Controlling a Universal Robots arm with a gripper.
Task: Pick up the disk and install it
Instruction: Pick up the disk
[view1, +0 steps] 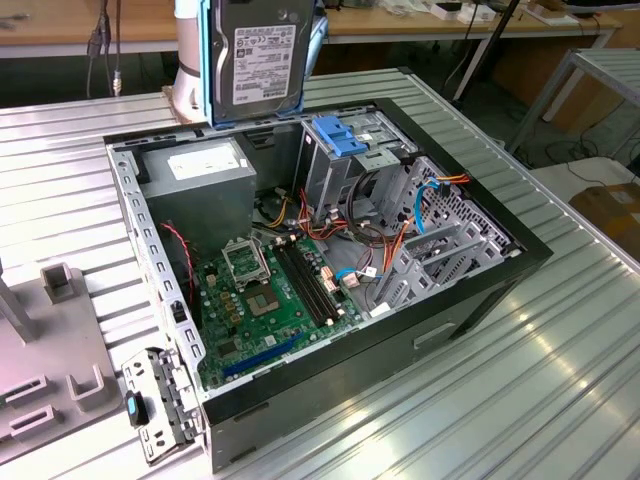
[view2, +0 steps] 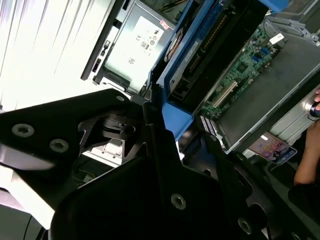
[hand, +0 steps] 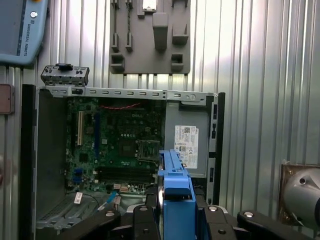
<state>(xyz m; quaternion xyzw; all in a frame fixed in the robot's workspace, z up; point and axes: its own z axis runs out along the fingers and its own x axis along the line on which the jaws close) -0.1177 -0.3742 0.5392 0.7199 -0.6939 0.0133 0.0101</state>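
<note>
Locate the flat rectangular grey metal disk (view1: 262, 58), with its white printed label and bright blue plastic carrier rails, in the exterior view. It stands on edge in the air over the far rim of the open black metal computer case (view1: 300, 400), label toward the camera. From this angle you cannot tell whether its lower edge clears the rim or touches it. Just below the disk, toward the exterior view's left, sits the large grey power-supply box (view1: 200, 170) with a white label. Toward the exterior view's right, the fixed blue plastic bracket (view1: 340, 135) tops the bare metal cage (view1: 325, 170). In the first wrist view you look along the narrow blue edge of the carrier, with the black gripper (hand: 176, 216) clamped on the disk, one finger against each side. Beyond it, the green motherboard (hand: 120, 145) lies on the case floor. The case rests on the ribbed silver metal table (view1: 560, 380). A grey slotted fixture plate (hand: 150, 35) lies on the table near the case.
</note>
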